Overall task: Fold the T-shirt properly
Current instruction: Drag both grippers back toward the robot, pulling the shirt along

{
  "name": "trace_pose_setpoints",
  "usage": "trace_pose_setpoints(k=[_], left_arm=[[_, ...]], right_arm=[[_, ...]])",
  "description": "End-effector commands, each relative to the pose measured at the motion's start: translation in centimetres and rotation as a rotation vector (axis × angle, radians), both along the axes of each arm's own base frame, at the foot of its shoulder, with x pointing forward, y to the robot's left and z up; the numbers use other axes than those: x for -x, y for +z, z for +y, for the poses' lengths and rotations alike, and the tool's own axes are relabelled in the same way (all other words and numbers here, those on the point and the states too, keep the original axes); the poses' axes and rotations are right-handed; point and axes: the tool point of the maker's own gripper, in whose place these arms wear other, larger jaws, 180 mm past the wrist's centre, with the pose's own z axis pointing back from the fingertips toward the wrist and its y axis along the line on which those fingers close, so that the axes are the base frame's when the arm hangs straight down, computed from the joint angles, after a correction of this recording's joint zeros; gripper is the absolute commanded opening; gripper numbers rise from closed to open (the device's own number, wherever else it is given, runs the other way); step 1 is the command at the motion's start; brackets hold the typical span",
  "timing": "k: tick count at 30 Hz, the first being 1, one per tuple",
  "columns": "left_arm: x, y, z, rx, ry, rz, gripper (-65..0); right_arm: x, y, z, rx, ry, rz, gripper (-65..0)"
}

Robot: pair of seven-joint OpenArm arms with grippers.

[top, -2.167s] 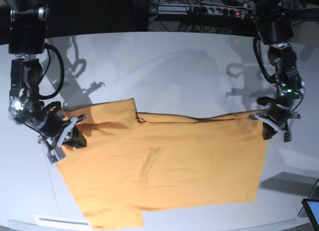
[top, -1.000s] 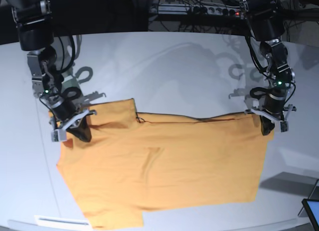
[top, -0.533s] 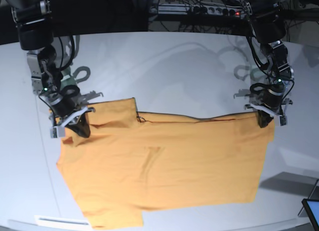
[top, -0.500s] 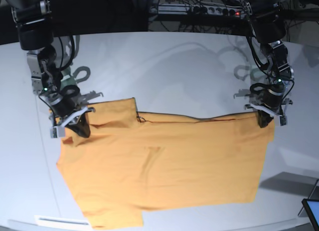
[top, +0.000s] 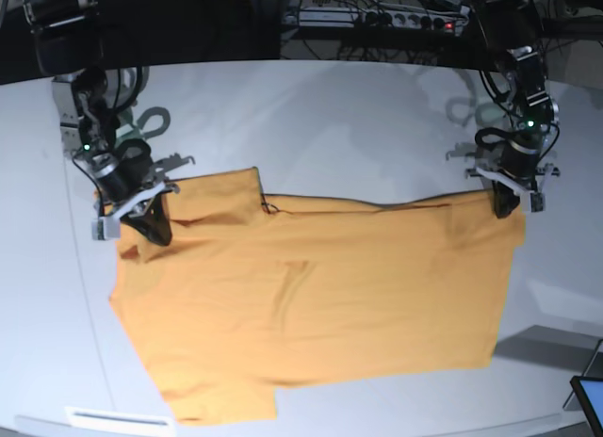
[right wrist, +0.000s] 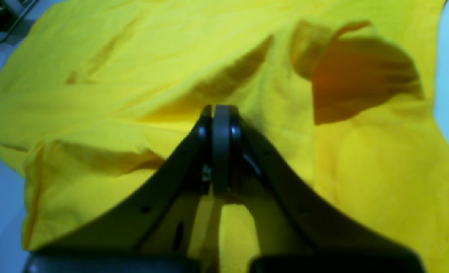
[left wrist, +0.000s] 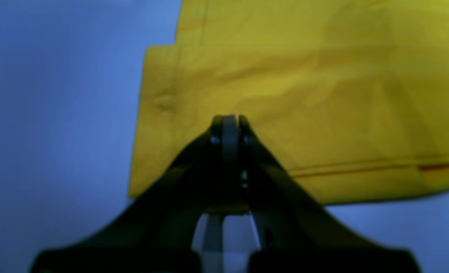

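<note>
Orange-yellow cotton-like cloth: the T-shirt (top: 377, 296) lies spread across the near half of the bench (top: 349, 117), seen from the base camera. It has just slid a little toward the far edge, where the arms reach in; its near hem has moved the same way, so the whole garment seems to be dragged rather than folded over.

The left pincer (top: 505, 207), on the view's right, is closed tight and appears to pinch the shirt's far corner. The right pincer (top: 160, 232), on the view's left, is also closed, apparently on bunched cloth beside a raised, rumpled flap.

For the task, this looks like repositioning or straightening ahead of a further fold. The shirt remains wide, with one end jutting toward the near edge. Uneven pulling could deepen the creases near the right pincer.
</note>
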Motion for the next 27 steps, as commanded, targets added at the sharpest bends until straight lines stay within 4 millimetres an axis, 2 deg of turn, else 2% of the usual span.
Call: trace_pose_setpoints(k=[1,7,16,19,27], left_arm=[[0.5,0.0,0.8,-0.038,-0.002,0.036,-65.0],[2.5,-0.6,0.7,-0.053,-0.011,0.069,-65.0],[5.7,-0.7,0.0,-0.091,-0.051,0.104,-65.0],[6.8,-0.3,0.4,-0.123,-0.071,0.121,-65.0],[8.6,0.2,1.9,-0.181,-0.103,0.164,-65.0]], right_arm=[[2.7,-2.9,-0.1,0.054,0.032,0.124,-64.7],[4.7,-1.6,1.4,0.042,0.072,0.099,-64.7],[8.3,-1.7,2.6,0.027,0.103,0.120,-64.7],[9.4,-1.8,2.8,0.022,0.109,0.129,-64.7],[11.4,-0.6,0.7,0.026,0.048,0.118,-64.7]])
